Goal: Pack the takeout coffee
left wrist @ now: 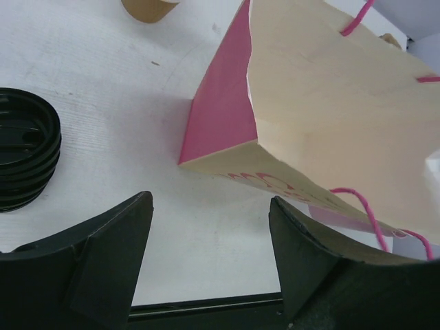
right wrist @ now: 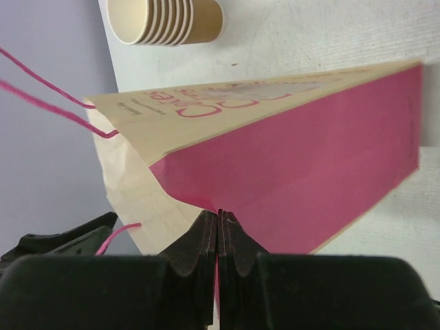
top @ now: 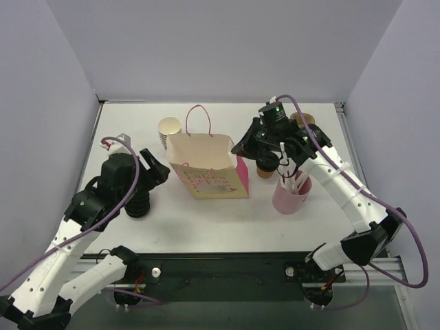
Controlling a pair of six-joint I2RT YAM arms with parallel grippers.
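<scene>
The takeout coffee, a small brown cup with a black lid, stands right of the paper bag and is partly hidden under my right arm. The bag stands open, tan with pink sides and pink handles. My right gripper is shut on the top edge of the bag's pink right side; in the right wrist view the jaws pinch the pink fold of the bag. My left gripper is open and empty just left of the bag; in the left wrist view it hangs over bare table beside the bag.
A stack of black lids sits under my left arm, also in the left wrist view. A stack of lidless tan cups stands behind the bag. A pink cup with white straws stands front right of the coffee.
</scene>
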